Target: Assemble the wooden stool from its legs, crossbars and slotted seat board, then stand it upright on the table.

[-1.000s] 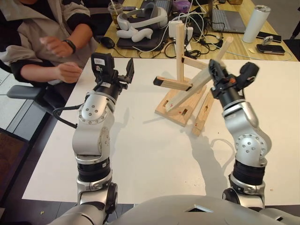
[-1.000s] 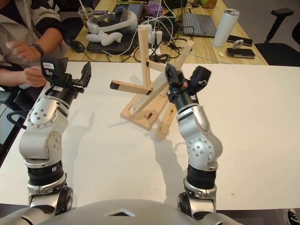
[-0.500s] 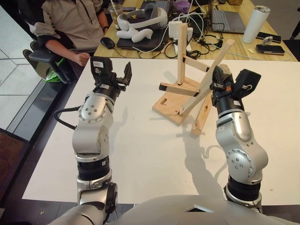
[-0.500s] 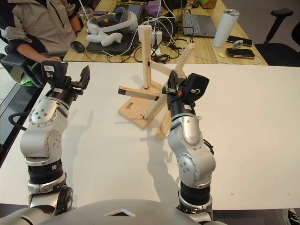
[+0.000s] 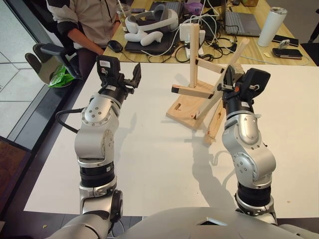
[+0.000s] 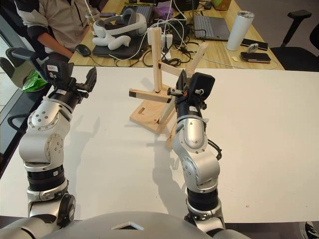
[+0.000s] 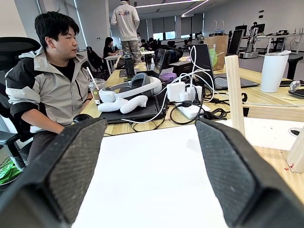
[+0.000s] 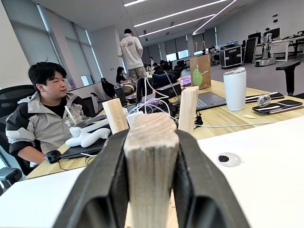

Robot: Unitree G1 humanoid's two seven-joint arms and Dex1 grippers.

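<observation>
The half-built stool lies on the white table: a slotted seat board [image 5: 185, 108] with one leg [image 5: 192, 50] standing upright in it and a crossbar [image 5: 192, 91] running sideways from that leg. A second leg [image 5: 234, 57] leans steeply from the board toward the far right. My right gripper [image 5: 227, 85] is shut on a third leg near its top end. Another slotted wooden piece [image 5: 215, 122] lies beside the board's right edge. My left gripper [image 5: 130, 79] hangs open and empty over the table's far left, well left of the stool, with its fingers [image 7: 71, 175] wide apart.
A wooden desk [image 5: 249, 42] behind the table carries a headset [image 5: 149, 22], laptops, cables, a power strip [image 5: 192, 30], a white tumbler [image 5: 271, 25] and a phone. A person sits at its far left end. Bare white tabletop [image 5: 159, 164] lies in front of the stool.
My right forearm has swung left and more upright, and the leg it holds now stands steeper. The seat board has shifted slightly with it. The left arm has barely moved.
</observation>
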